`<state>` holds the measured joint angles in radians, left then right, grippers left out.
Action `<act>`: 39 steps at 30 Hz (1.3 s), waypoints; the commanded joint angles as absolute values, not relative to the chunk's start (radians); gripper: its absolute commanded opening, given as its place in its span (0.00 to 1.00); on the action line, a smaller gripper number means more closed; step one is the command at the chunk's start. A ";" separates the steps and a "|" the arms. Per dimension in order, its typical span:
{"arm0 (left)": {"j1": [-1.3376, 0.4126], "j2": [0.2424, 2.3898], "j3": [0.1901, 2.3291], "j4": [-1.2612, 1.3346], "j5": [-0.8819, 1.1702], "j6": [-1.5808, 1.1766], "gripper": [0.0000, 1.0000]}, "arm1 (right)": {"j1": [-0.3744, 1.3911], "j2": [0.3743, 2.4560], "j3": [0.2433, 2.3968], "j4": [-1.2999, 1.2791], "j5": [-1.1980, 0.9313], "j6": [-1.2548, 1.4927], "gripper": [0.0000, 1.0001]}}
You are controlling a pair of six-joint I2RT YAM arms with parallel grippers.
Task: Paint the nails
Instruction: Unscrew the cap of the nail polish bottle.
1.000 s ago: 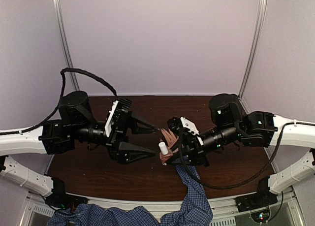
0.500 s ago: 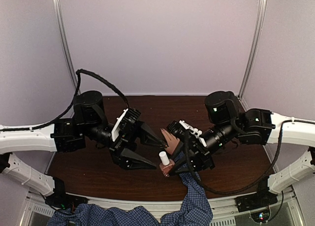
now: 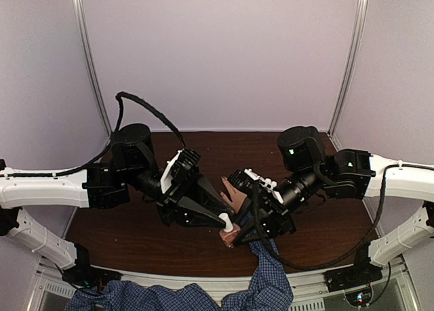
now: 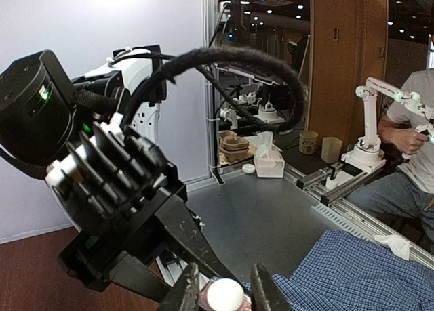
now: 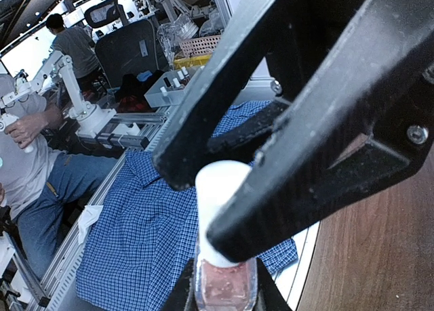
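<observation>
A light-skinned hand (image 3: pixel 235 193) in a blue checked sleeve (image 3: pixel 267 270) lies flat on the brown table, its fingers pointing away from me. The nails are too small to make out. Just in front of the hand, my right gripper (image 3: pixel 232 238) (image 5: pixel 224 294) is shut on the pink glass body of a small nail-polish bottle (image 3: pixel 228 236) (image 5: pixel 225 287), held upright. My left gripper (image 3: pixel 226 221) (image 4: pixel 226 295) comes in from the left. Its two fingers (image 5: pixel 285 209) are closing around the bottle's white cap (image 4: pixel 225 295) (image 5: pixel 215 189) from both sides.
The dark wooden table (image 3: pixel 129 236) is walled in by pale panels at the back and sides. A black cable (image 3: pixel 146 111) loops above the left arm. Both arms crowd the middle, over the hand. The person's shirt (image 3: pixel 156 299) lies past the near edge.
My left arm swung right and down toward the bottle, and its wide-open fingers partly closed around the white cap. The right gripper and the bottle shifted slightly down.
</observation>
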<state>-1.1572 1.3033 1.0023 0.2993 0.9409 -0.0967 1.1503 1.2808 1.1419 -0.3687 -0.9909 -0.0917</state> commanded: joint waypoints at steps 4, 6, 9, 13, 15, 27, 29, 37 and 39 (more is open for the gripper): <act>-1.152 1.288 1.016 0.347 0.947 -0.109 0.19 | 1.154 1.277 1.172 -0.343 -0.987 -0.112 0.00; -1.152 1.284 1.013 0.342 0.943 -0.113 0.17 | 1.150 1.273 1.172 -0.340 -0.976 -0.112 0.00; -1.152 1.278 1.007 0.343 0.935 -0.116 0.14 | 1.142 1.270 1.169 -0.330 -0.967 -0.107 0.00; -1.151 1.268 1.005 0.334 0.921 -0.118 0.10 | 1.134 1.269 1.169 -0.330 -0.935 -0.104 0.00; -1.152 1.261 1.004 0.324 0.895 -0.114 0.09 | 1.131 1.266 1.169 -0.337 -0.885 -0.104 0.00; -1.152 1.249 1.000 0.248 0.568 -0.104 0.00 | 1.105 1.243 1.149 -0.360 -0.471 -0.079 0.00; -1.151 1.249 1.002 0.246 0.517 -0.113 0.00 | 1.103 1.241 1.148 -0.359 -0.416 -0.074 0.00; -1.152 1.256 0.997 0.242 0.193 -0.192 0.00 | 1.098 1.246 1.155 -0.362 -0.164 -0.062 0.00; -1.151 1.258 0.985 0.253 0.087 -0.223 0.00 | 1.098 1.257 1.161 -0.368 -0.103 -0.061 0.00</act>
